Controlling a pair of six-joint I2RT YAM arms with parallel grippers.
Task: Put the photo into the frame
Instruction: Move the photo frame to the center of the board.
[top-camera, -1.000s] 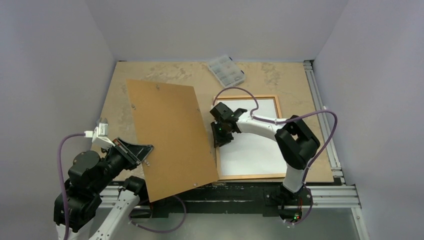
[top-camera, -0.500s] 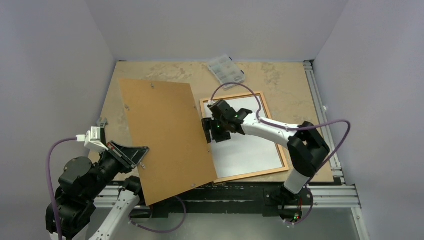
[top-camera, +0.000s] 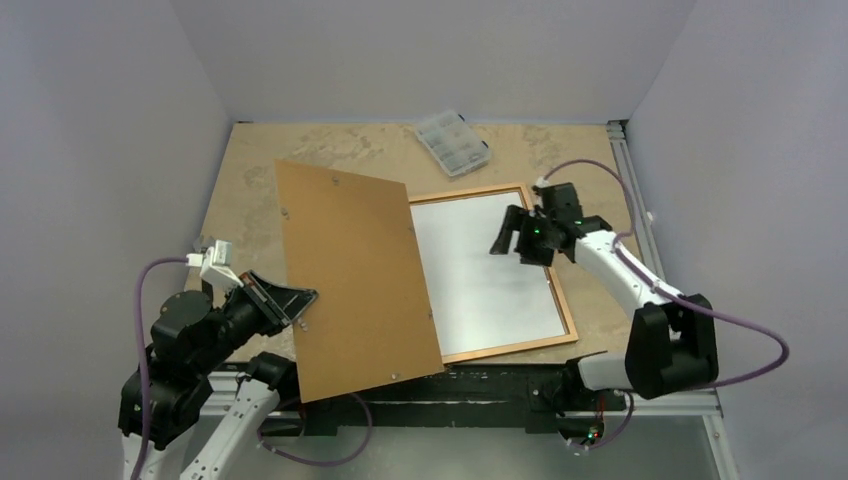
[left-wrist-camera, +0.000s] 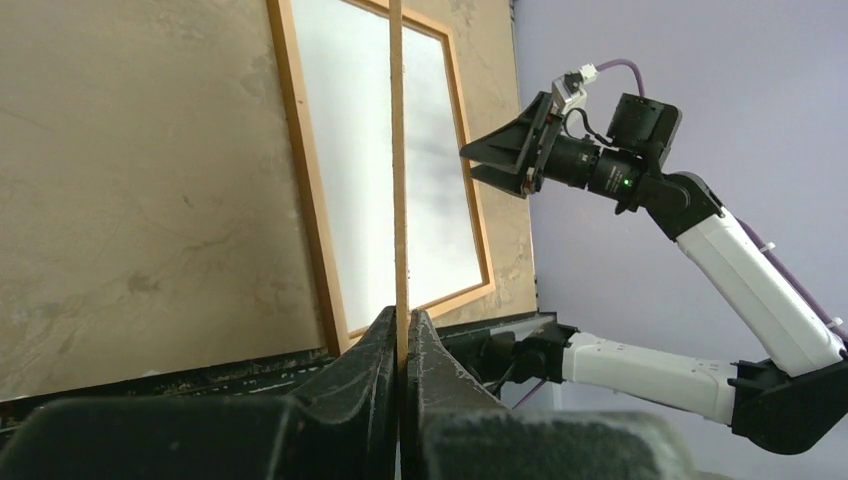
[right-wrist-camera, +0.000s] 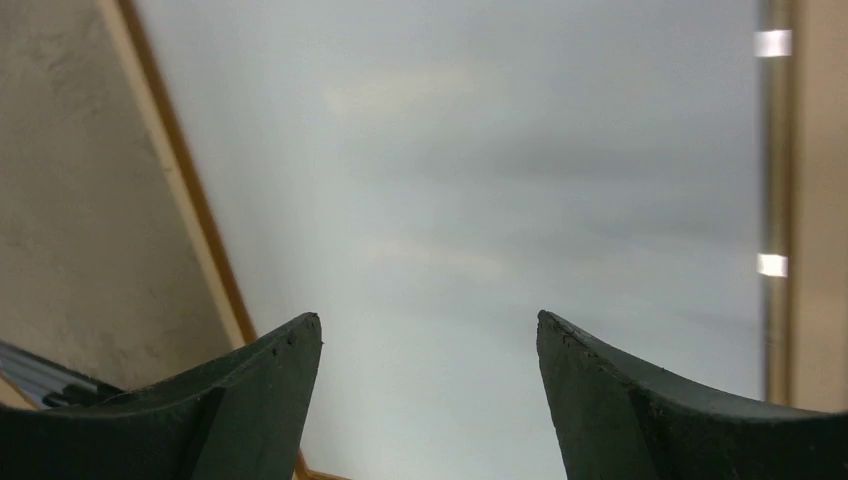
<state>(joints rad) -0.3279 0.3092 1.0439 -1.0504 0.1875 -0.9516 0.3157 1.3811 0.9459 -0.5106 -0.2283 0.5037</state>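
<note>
**A:** How far along does it look?

**B:** Starting on the left, the left claw (top-camera: 298, 300) is pinching the left edge of the brown board (top-camera: 350, 270). The board is tilted up and covers the left rail of the frame (top-camera: 508, 348). A white sheet fills the frame, and I take it to be the photo (top-camera: 485, 275) lying face down on the glass. If so, the photo is in, and what is left is laying the board over it and fastening it.

**A:** And the right claw?

**B:** The right claw (top-camera: 515, 235) hangs over the far right part of the photo. It is spread wide and holds nothing.

**A:** What do the wrist cameras add?

**B:** The left wrist view shows the board edge-on, squeezed between both fingers (left-wrist-camera: 372, 365) and lifted off the table (left-wrist-camera: 150, 200), which the top view hardly shows. The right wrist view shows only white sheet in the gap between its fingertips (right-wrist-camera: 290, 345). Only the top view shows the plastic box (top-camera: 452, 141) at the back.
</note>
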